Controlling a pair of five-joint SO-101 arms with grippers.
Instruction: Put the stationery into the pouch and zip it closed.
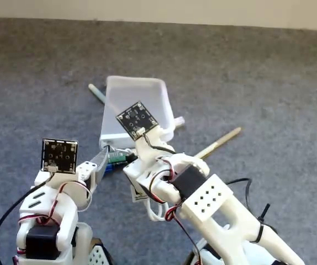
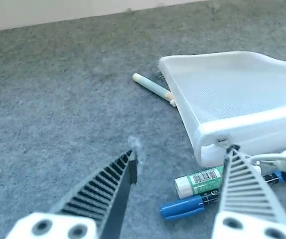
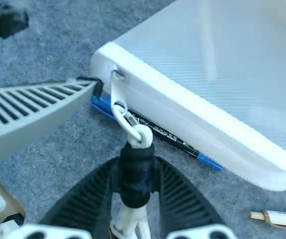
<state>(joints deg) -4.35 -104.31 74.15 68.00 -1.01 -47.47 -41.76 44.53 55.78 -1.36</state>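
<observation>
Right tool (image 3: 135, 169) is clamped on the zip pull (image 3: 120, 107) at a corner of the pouch (image 1: 133, 99), which lies around the counter's (image 1: 258, 66) middle. Left tool (image 2: 181, 152) gapes wide near that corner, over a glue stick (image 2: 199, 180) and blue pen (image 2: 188, 206) lying just beside the pouch.
</observation>
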